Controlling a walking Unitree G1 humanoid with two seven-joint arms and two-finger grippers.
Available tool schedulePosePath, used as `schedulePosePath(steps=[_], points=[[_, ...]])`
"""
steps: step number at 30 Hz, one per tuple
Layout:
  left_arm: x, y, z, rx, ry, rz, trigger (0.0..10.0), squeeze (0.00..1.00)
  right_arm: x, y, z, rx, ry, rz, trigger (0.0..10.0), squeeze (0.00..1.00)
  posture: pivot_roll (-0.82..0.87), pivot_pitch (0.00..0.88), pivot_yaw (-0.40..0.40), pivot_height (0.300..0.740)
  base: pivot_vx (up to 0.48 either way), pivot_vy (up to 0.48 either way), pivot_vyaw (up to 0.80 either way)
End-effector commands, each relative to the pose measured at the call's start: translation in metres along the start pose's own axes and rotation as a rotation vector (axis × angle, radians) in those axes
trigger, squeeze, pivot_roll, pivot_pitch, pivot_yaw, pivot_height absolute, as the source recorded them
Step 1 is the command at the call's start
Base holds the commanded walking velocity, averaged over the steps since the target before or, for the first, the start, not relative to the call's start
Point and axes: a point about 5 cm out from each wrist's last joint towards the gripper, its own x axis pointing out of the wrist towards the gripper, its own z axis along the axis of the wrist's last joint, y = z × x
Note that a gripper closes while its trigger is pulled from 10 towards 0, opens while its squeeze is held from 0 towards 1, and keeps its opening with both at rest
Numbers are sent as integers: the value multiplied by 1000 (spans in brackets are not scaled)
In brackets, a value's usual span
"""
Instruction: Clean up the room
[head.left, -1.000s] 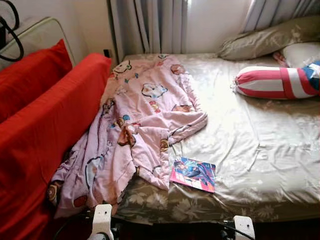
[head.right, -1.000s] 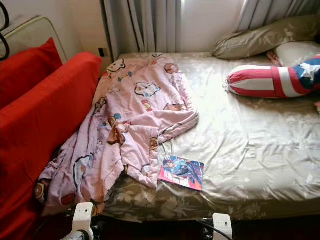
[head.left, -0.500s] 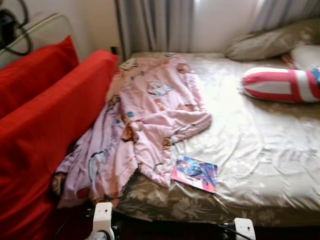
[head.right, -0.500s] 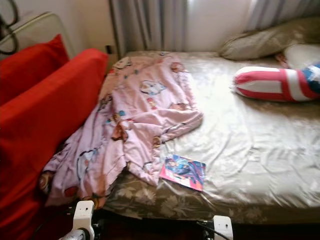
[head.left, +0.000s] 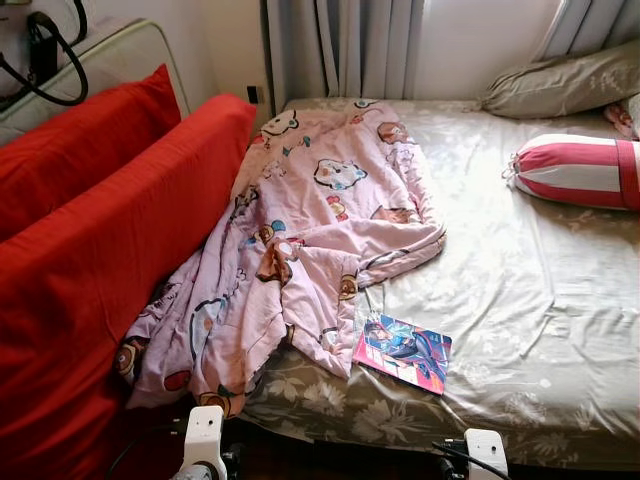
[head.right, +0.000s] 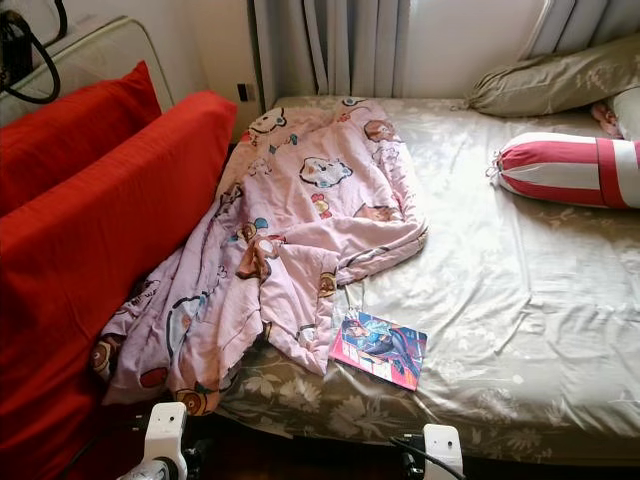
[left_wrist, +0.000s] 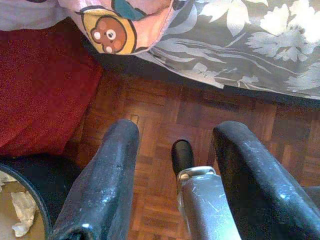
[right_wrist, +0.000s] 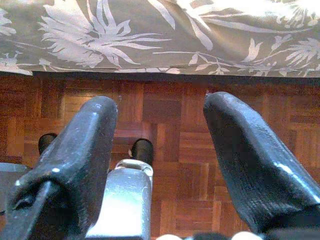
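A crumpled pink cartoon-print blanket (head.left: 300, 240) lies across the left side of the bed (head.left: 520, 330), its lower end hanging over the bed's left edge. Beside its corner, near the bed's front edge, rests a colourful comic book (head.left: 402, 352). Both arms hang low in front of the bed. My left gripper (left_wrist: 175, 140) is open over the wooden floor, with the blanket's hem (left_wrist: 120, 25) and the floral bed skirt above it. The right gripper (right_wrist: 160, 125) is open too, nothing between its fingers, facing the bed skirt (right_wrist: 150, 35).
A red sofa back (head.left: 90, 260) with a red cushion (head.left: 80, 140) stands tight against the bed's left side. A red-and-white striped bolster (head.left: 575, 170) and an olive pillow (head.left: 565, 85) lie at the bed's far right. Curtains (head.left: 340, 45) hang behind. A dark bin rim (left_wrist: 25, 180) sits on the parquet.
The whole view has shifted: the camera turned left, so bed, blanket and book sit further right in the picture. The things themselves have not moved.
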Motion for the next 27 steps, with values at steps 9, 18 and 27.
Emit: schedulePosePath(steps=[9, 18, 27], points=[[-2, 1, -8, 11, 27, -6, 10000, 0, -1, 3, -7, 1, 20, 10, 10000, 0, 34, 0, 27, 740, 30, 0, 0], [-2, 1, -8, 13, 27, -10, 10000, 0, -2, 4, -7, -3, 18, 14, 10000, 0, 36, 0, 25, 740, 0, 0, 0], [-2, 1, -7, 10, 25, -11, 10000, 0, -1, 4, -6, 2, 14, 16, 10000, 0, 40, 0, 20, 740, 27, 0, 0]])
